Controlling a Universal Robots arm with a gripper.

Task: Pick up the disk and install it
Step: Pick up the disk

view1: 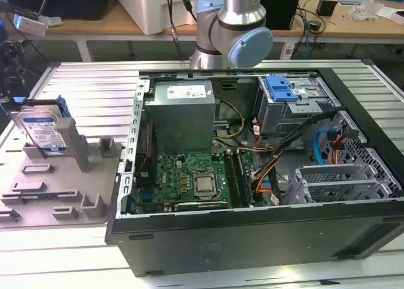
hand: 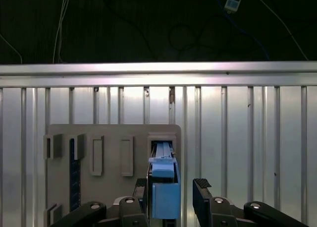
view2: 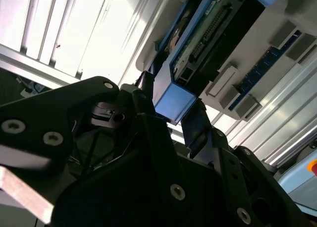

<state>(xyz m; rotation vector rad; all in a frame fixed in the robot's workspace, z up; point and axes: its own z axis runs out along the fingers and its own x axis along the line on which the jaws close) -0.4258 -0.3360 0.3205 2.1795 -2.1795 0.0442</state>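
disk [view1: 43,131] stands upright in the grey holder [view1: 95,166], gripper [hand: 171,185] jaws spread astride its blue carrier end, unclamped; we fear an off-centre close would cock it and jam it in the slot

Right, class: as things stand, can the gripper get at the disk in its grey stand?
Probably yes. In the first wrist view the open gripper straddles the disk at its blue edge. Nothing lies between them, and the disk sticks up out of the stand.
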